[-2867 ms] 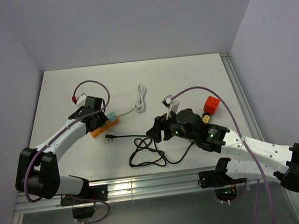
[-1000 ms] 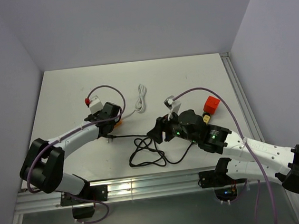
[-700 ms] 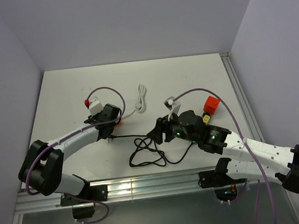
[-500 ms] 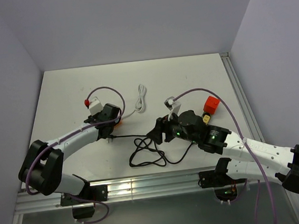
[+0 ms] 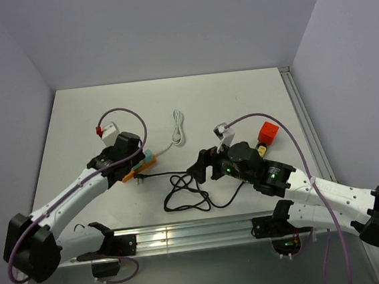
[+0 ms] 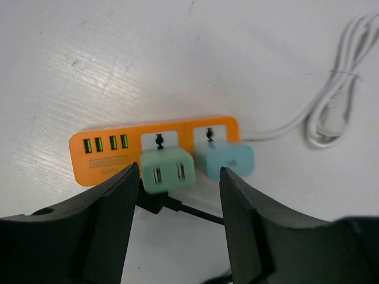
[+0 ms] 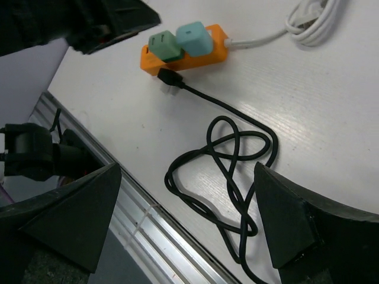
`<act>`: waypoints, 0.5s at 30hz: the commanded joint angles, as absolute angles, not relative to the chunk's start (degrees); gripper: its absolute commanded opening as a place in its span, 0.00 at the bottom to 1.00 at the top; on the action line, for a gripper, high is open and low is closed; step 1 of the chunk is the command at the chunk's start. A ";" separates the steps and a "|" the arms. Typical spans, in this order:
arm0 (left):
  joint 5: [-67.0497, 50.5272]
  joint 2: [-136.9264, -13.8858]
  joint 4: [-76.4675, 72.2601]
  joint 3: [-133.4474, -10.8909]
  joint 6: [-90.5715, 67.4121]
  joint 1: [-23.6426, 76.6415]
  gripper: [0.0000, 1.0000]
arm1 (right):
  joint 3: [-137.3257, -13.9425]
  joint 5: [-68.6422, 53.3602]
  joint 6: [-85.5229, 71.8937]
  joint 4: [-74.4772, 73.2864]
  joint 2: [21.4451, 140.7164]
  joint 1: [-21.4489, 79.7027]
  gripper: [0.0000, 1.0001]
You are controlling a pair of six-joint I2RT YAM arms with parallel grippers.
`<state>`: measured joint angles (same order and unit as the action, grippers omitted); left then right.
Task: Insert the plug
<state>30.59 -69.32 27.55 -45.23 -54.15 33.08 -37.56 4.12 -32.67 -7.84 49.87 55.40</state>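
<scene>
The orange power strip (image 6: 106,152) lies on the white table with a green adapter (image 6: 167,170) and a blue adapter (image 6: 225,158) plugged into it. The black plug (image 6: 155,201) lies on the table against the strip's near side, just below the green adapter. Its cable (image 5: 188,192) runs into a loose coil. My left gripper (image 6: 177,228) is open and empty, a little back from the strip, with the green adapter and plug in line between its fingers. My right gripper (image 7: 186,219) is open and empty above the coil (image 7: 237,171).
The strip's white cord (image 5: 176,126) lies bundled behind it. A red block (image 5: 267,132) sits at the right, near the right arm. The aluminium rail (image 7: 148,219) marks the table's near edge. The left gripper also shows in the right wrist view (image 7: 112,23).
My left gripper, which was down over the power strip, has drawn back to the left and uncovered it. The plug now lies at the strip. The right arm has barely moved.
</scene>
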 commanded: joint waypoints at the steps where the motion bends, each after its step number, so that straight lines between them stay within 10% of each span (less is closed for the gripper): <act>1: 27.96 -62.52 31.01 -46.49 -54.14 33.31 0.61 | -38.23 8.69 -34.80 -9.75 49.13 55.28 1.00; 15: 13.47 -36.57 35.96 -45.45 -55.45 33.22 0.70 | -39.64 10.81 -42.10 -14.95 46.67 55.28 1.00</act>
<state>21.06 -38.94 35.88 -45.10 -54.57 33.08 -37.63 9.69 -39.48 -15.84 49.23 55.35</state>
